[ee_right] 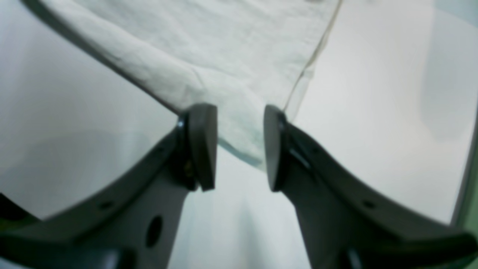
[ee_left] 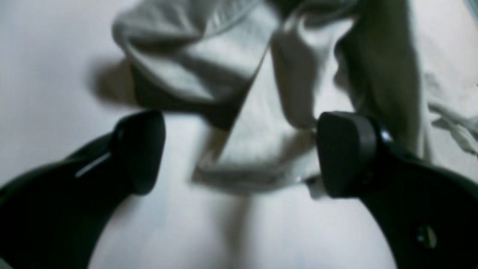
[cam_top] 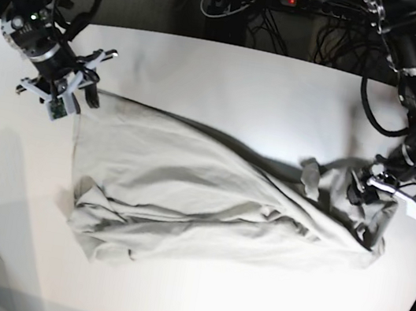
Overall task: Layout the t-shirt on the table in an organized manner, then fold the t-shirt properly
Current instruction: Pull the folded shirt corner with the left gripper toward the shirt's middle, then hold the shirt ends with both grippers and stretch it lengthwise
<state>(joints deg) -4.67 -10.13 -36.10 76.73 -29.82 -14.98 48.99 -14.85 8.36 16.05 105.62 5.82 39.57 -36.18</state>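
left claw (ee_left: pixel 239 153) stands wide apart in its wrist view, both black pads clear of cloth, with a bunched corner of the t-shirt (ee_left: pixel 257 149) lying on the table (ee_left: pixel 44 74) between and just beyond them; it has hold of nothing. right claw (ee_right: pixel 239 147) is about half spread, and a flat hemmed corner of the t-shirt (ee_right: pixel 209 56) lies between its pads; the pads do not look pressed onto the cloth, so i judge it released, though contact on the right-hand pad cannot be ruled out.

further off, in the base view, the t-shirt (cam_top: pixel 201 194) lies across the middle of the table (cam_top: pixel 230 71), drawn into a long wedge. its end by the right claw (cam_top: pixel 74 93) is broad and fairly flat; its end by the left claw (cam_top: pixel 381 192) narrows to a crumpled knot. a rumpled heap sits along the shirt's near edge, below the right claw's end. neck and sleeves cannot be made out.

the step in hand looks like laying out, not yet folding: the cloth is stretched but still twisted and bunched. the next move likely calls for regripping a bunched part, perhaps the knot beside the left claw, and pulling it outward to spread the body flat.
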